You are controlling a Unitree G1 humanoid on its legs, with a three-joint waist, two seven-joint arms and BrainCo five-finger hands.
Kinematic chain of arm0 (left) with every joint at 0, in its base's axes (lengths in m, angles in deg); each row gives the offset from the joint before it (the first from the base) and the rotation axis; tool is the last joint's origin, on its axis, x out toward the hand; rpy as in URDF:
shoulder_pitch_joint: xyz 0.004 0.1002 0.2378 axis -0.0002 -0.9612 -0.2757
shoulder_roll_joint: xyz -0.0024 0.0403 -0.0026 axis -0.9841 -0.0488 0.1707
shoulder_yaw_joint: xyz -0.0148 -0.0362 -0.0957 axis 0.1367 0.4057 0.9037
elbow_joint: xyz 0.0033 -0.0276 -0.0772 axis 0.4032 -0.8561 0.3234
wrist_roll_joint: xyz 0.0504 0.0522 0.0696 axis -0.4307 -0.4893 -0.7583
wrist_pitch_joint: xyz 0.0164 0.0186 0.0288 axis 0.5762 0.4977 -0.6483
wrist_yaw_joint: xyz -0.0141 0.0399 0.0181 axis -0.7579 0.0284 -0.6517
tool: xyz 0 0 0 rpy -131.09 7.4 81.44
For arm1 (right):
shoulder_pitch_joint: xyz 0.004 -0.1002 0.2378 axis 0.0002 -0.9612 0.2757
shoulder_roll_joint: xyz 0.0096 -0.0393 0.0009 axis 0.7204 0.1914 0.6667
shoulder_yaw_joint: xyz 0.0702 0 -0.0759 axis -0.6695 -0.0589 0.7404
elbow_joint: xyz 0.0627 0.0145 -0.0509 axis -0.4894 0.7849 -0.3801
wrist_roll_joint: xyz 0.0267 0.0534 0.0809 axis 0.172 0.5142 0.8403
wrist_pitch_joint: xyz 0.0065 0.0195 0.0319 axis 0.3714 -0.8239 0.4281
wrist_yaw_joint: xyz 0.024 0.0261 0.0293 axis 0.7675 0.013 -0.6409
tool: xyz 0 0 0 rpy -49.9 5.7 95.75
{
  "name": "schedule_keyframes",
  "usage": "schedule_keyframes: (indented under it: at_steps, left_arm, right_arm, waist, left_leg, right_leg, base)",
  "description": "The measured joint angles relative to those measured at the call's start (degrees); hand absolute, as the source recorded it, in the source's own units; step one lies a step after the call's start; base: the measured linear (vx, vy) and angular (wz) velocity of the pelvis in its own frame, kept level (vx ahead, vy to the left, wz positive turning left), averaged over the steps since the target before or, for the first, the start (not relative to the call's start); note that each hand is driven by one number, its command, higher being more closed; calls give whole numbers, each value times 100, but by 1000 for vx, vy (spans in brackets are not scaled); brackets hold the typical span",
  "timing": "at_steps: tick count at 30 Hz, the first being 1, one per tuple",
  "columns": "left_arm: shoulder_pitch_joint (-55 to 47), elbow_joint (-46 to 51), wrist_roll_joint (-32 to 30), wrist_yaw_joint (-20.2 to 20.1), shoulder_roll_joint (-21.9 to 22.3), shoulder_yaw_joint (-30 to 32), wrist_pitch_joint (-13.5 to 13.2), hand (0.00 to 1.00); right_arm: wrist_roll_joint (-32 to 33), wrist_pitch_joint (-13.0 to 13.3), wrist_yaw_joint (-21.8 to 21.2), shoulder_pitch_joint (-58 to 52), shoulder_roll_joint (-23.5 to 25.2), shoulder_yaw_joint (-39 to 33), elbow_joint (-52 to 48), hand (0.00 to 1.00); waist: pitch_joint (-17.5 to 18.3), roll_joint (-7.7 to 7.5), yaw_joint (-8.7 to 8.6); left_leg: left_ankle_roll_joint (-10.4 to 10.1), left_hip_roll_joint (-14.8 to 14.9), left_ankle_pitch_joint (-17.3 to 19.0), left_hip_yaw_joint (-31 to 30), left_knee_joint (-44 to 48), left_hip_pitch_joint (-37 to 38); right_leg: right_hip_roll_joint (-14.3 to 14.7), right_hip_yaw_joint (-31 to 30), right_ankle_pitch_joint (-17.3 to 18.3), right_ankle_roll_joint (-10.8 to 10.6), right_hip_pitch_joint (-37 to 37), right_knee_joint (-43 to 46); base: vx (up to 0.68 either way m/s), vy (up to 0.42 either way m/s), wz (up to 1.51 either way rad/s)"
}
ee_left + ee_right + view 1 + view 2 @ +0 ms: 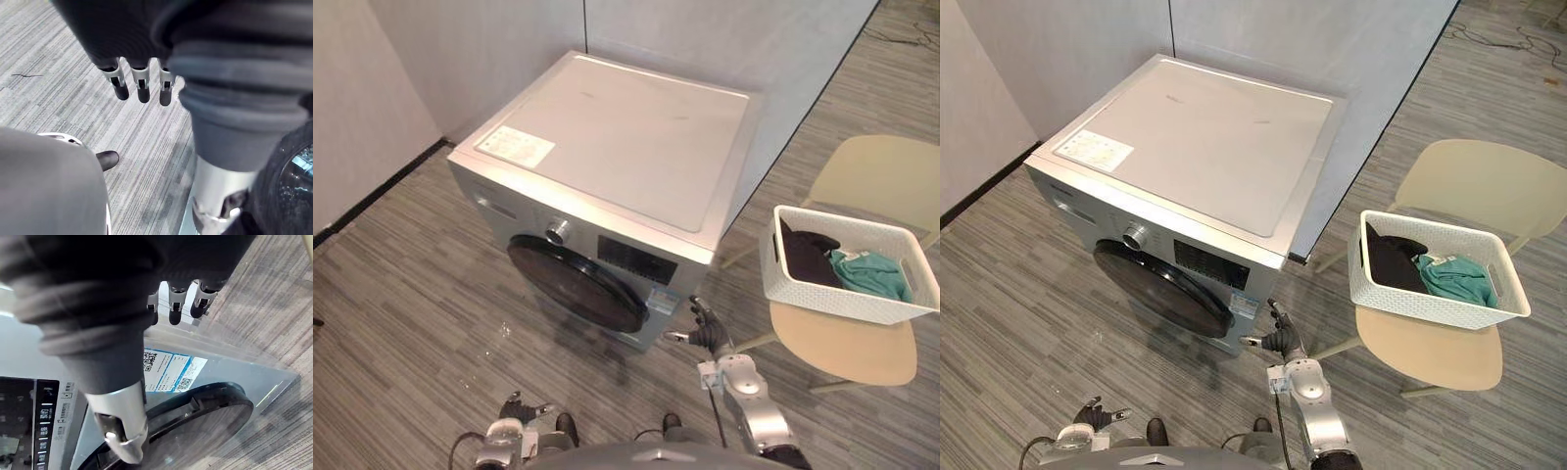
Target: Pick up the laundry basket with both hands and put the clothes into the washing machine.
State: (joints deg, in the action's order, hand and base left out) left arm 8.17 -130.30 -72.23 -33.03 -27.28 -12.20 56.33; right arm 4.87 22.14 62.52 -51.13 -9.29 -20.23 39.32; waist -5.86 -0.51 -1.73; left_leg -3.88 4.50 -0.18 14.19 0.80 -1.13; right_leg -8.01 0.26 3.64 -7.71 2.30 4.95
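Chair seat (pixel 847 354) holds basket (pixel 822 296) of dark and teal clothes (pixel 809 257); left hand (pixel 519 409) and right hand (pixel 710 333) are open.

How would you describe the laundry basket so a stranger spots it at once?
Start at the silver washing machine. To its right is a pale chair, with the laundry basket on its seat. It alone is white and perforated, holding dark and teal clothes.

An office-like room fitted out as a laundry corner, not a home. Striped grey carpet (pixel 401 294) of the commercial kind covers the floor, and plain pale partition panels (pixel 489 49) form the walls. A silver front-loading washing machine (pixel 607 157) stands free in the corner, and beside it a beige moulded chair (pixel 847 352) carries a white laundry basket (pixel 822 294).
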Motion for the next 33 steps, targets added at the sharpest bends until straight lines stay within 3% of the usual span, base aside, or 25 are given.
schedule_keyframes:
  at_steps: [6, 12, 15, 21, 28, 33]
  left_arm:
    - [128, -56, -91, 1, -2, -109, 6, 0]
    - [260, -36, -86, 49, -32, -139, 10, 0]
    - [291, 15, -81, 95, -55, -137, 14, 0]
    - [337, 65, -83, 150, -62, -138, 21, 0]
    - [335, 66, -88, 136, -71, -168, 81, 0]
    - [329, 83, -93, 115, -88, -186, 81, 0]
  right_arm:
    - [63, 0, -28, 304, -458, 330, -87, 0]
    - [264, 20, 22, 529, -571, 363, -41, 0]
    - [271, 201, 13, 615, -470, 370, 505, 0]
    - [-232, -14, -230, 539, 1, 478, 2206, 0]
    - [-440, -27, -566, 452, -2, 763, 2120, 0]
    - [130, 43, -704, 422, 2, 1396, 686, 0]
  waist:
    - [-138, 6, -29]
    - [-403, -15, -28]
    - [-497, -61, -30]
    - [-559, -86, 67]
    - [-560, -88, 20]
    - [-560, -132, 61]
  left_leg:
    - [10, 21, -280, -89, -327, -101]
    - [19, 15, -466, -173, -520, -104]
    - [16, 21, -481, -179, -521, -107]
    - [16, 13, -479, -170, -525, -109]
    - [16, 24, -479, -140, -525, -41]
    - [15, 30, -477, -60, -527, 20]
  right_leg:
    - [67, 45, -159, 11, 172, -79]
    - [88, 84, -267, 26, 191, -212]
    - [95, 82, -272, 44, 189, -240]
    - [94, 56, -292, 14, 173, -251]
    - [111, 0, -296, 15, 156, -210]
    - [112, -99, -316, 8, 168, -194]
  base:
    - [-55, -26, 2]
    - [-78, 4, 5]
    - [-52, 0, 1]
    - [21, -3, -1]
    - [15, -5, -5]
    - [-54, 10, -8]
